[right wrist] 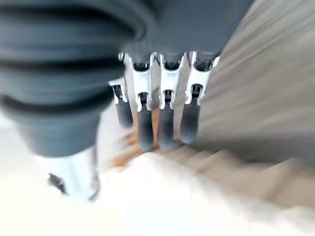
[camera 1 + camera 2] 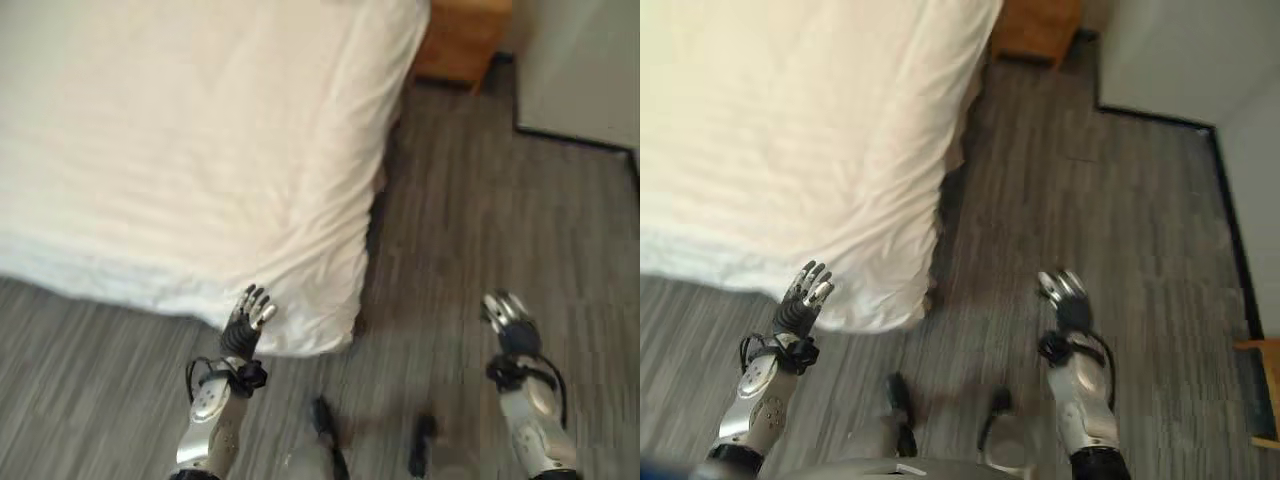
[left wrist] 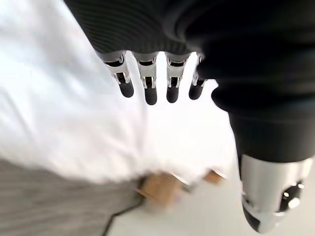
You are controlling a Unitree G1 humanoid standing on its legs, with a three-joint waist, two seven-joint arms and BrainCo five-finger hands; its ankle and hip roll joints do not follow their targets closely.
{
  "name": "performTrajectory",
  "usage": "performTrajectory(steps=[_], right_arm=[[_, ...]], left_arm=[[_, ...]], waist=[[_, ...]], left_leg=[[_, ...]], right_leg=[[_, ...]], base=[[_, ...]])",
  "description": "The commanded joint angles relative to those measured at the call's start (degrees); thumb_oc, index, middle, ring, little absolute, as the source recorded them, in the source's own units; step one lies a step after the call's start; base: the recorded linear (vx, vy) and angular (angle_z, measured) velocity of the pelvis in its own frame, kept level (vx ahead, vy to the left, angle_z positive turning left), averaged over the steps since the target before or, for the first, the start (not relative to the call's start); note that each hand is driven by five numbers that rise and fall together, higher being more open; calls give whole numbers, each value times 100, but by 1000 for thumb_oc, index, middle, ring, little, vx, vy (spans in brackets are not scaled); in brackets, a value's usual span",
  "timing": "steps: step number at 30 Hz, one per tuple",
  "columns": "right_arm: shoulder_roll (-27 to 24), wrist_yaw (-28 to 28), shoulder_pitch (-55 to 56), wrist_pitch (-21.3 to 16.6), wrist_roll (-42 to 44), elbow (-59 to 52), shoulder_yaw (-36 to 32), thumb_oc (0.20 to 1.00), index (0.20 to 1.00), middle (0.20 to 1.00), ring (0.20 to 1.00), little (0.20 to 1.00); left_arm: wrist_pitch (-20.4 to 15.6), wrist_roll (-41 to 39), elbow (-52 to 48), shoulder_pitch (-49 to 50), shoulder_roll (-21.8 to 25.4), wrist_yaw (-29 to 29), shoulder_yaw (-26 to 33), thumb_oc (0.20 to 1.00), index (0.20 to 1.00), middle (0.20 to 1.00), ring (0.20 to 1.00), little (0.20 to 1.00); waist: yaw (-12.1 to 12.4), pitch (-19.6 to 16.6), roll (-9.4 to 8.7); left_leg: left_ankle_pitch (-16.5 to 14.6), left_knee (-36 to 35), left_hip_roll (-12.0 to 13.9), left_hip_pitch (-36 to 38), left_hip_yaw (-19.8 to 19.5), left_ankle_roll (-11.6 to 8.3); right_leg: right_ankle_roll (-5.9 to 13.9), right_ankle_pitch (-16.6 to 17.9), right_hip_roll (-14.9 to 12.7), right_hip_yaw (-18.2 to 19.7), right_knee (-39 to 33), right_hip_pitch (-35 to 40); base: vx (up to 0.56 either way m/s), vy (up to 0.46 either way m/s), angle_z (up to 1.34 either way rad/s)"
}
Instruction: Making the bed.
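From the left eye view, we have our left hand raised at the near corner of the bed, fingers straight and open, likely ready to take the white sheet that drapes over that corner. Our right hand hangs over the grey floor, well apart from the bed, fingers relaxed and empty. A wooden nightstand stands beside the bed's far corner.

Our left wrist view shows straight fingers above the sheet, gripping nothing.

Our right wrist view shows extended fingers, holding nothing. No containers appear.
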Motion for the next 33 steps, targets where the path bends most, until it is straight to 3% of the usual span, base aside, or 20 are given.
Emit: performTrajectory(steps=[1, 3, 4, 5, 6, 7, 11, 17, 21, 22, 23, 25, 28, 31, 33], right_arm=[[-430, -262, -126, -335, -421, -148, -938, 1000, 1000, 1000, 1000, 1000], [-417, -294, -69, -329, -275, -312, -878, 1000, 1000, 1000, 1000, 1000], [-491, -168, -60, -277, -197, -208, -639, 1000, 1000, 1000, 1000, 1000], [-609, -48, -52, -216, -286, -101, -513, 1000, 1000, 1000, 1000, 1000], [-610, -47, -54, -217, -285, -98, -513, 1000, 1000, 1000, 1000, 1000], [-715, 57, 19, -120, -448, -50, -480, 1000, 1000, 1000, 1000, 1000], [-449, 266, 477, -21, -115, 48, -522, 1000, 1000, 1000, 1000, 1000], [-91, 89, 617, -71, 92, 106, -400, 1000, 1000, 1000, 1000, 1000], [-248, 109, 505, 2, -305, 139, -295, 1000, 1000, 1000, 1000, 1000], [-287, -310, 461, -214, -687, 131, -1096, 1000, 1000, 1000, 1000, 1000], [-272, -337, 407, -226, -645, 129, -1080, 1000, 1000, 1000, 1000, 1000], [-247, -308, 277, -275, -529, -75, -1093, 1000, 1000, 1000, 1000, 1000], [-189, -288, 260, -183, -396, 132, -883, 1000, 1000, 1000, 1000, 1000], [-298, -101, 305, -26, -729, 73, -720, 1000, 1000, 1000, 1000, 1000], [-357, -89, 233, -69, -679, 70, -694, 1000, 1000, 1000, 1000, 1000]], left_arm=[[-306, 180, 77, 17, -144, 182, 253, 1000, 1000, 1000, 1000, 1000], [-293, -5, 17, 80, -331, 259, 324, 1000, 1000, 1000, 1000, 1000], [-284, -86, 5, 103, -467, 237, 273, 1000, 1000, 1000, 1000, 1000], [-301, -78, -37, 170, -549, 206, 244, 1000, 1000, 1000, 1000, 1000], [-300, -78, -38, 169, -550, 206, 244, 1000, 1000, 1000, 1000, 1000], [-290, -43, 11, 203, -611, 178, 240, 1000, 1000, 1000, 1000, 1000], [-151, -58, 56, 297, -697, -41, 141, 1000, 1000, 1000, 1000, 1000], [-138, -60, 120, 118, -707, 108, -98, 1000, 1000, 1000, 1000, 1000], [-194, -131, 31, 122, -689, 124, -40, 1000, 1000, 1000, 1000, 1000], [-591, 472, 134, -3, -391, 737, 1179, 1000, 1000, 1000, 1000, 1000], [-598, 414, 224, -12, -440, 769, 1178, 1000, 1000, 1000, 1000, 1000], [-611, 237, 155, 23, -518, 809, 1185, 1000, 1000, 1000, 1000, 1000], [-436, 415, 179, -74, -315, 730, 913, 1000, 1000, 1000, 1000, 1000], [-511, 350, 137, -222, -244, 690, 1035, 1000, 1000, 1000, 1000, 1000], [-595, 240, 225, -274, -299, 722, 1058, 1000, 1000, 1000, 1000, 1000]], waist=[[103, 64, 183], [80, 21, 173], [214, 107, 110], [358, 143, 57], [347, 132, 56], [435, 167, -7], [351, -31, -5], [156, -191, 238], [167, -223, 358], [81, -134, 218], [103, -137, 206], [204, -127, 211], [125, -19, 230], [136, 35, 209], [174, -27, 150]], left_leg=[[244, -77, 163, 271, -333, -493], [475, 48, 306, 373, -380, -602], [366, 773, 125, 247, -1267, -552], [248, 972, -143, 171, -2038, -496], [256, 978, -147, 148, -2048, -493], [114, 1035, -350, 104, -2412, -462], [-195, 655, -564, 239, -2189, -193], [-161, 317, -657, 523, -2187, -173], [-210, 139, -746, 704, -2383, -51], [-736, -22, -684, 1036, -2072, 105], [-714, -13, -664, 1018, -1994, 74], [-700, -35, -611, 1004, -1875, 73], [-644, -59, -546, 991, -1871, 63], [-576, -68, -367, 1019, -1891, -61], [-515, -39, -227, 1017, -1908, -187]], right_leg=[[10, -93, 707, 309, -523, 185], [-125, -226, 883, 330, -561, 341], [-257, -270, 978, 641, -572, 403], [-285, -246, 1010, 873, -572, 404], [-284, -240, 1006, 864, -572, 389], [-303, -237, 1037, 1025, -572, 404], [-330, -210, 1216, 1149, -572, 343], [-367, -267, 1256, 1110, -572, 449], [-387, -362, 1170, 1106, -280, 492], [-128, -224, 891, 1030, 174, -51], [-113, -163, 949, 1084, 133, -53], [-79, -115, 886, 844, 190, -88], [-48, -79, 767, 893, 497, -237], [-13, 80, 586, 952, 413, -242], [-48, -65, 662, 980, 115, -22]], base=[[-82, -343, -7], [-51, -340, -11], [-66, -357, -32], [-62, -234, -86], [-51, -198, -130], [-68, -204, -137], [-48, -139, -20], [-28, 13, 9], [-1, 53, 16], [-67, 39, 23], [-91, 24, 4], [-123, 10, -22], [-108, -69, -24], [-77, -233, 3], [-10, -371, 0]])
